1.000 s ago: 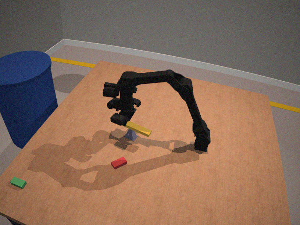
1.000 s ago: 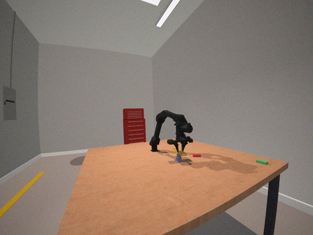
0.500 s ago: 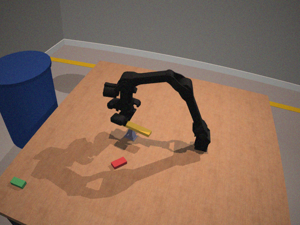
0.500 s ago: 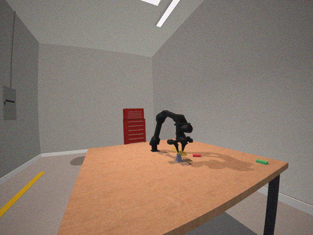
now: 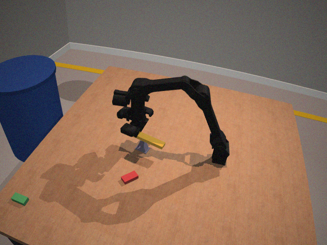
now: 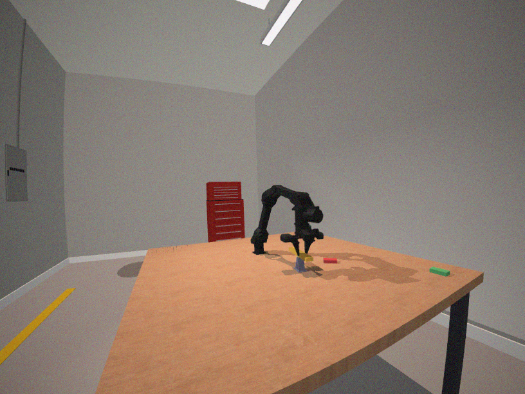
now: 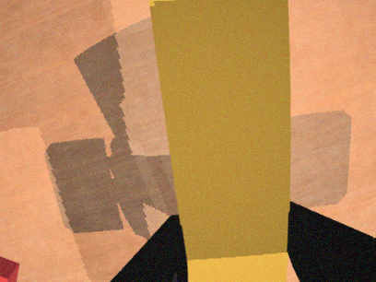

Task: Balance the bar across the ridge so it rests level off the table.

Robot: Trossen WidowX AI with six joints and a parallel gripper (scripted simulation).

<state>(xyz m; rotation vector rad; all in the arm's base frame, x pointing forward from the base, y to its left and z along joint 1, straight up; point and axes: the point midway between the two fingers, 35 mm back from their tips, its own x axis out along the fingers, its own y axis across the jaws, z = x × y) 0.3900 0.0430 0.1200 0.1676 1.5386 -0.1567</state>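
Grey walls (image 5: 184, 31) (image 6: 381, 127) rose around the wood-grained table (image 5: 251, 158) (image 6: 211, 318). A blue bin (image 5: 29, 105) stood beyond one edge, and a red tool chest (image 6: 224, 215) stood farther back. The black arm (image 5: 168, 84) (image 6: 266, 212) arched well inside the edges, with room between its bent links and the tabletop. Its gripper (image 5: 136, 134) (image 6: 302, 254) (image 7: 231, 220) held the yellow bar (image 5: 151, 140) (image 6: 305, 257) (image 7: 226, 115) above the table, over the blue-grey ridge (image 5: 142, 147) (image 6: 300, 265); whether bar and ridge touched could not be told. A red block (image 5: 129, 177) (image 6: 330, 261) (image 7: 6, 272) lay near the ridge, a green block (image 5: 20, 198) (image 6: 439, 271) near the table's edge.
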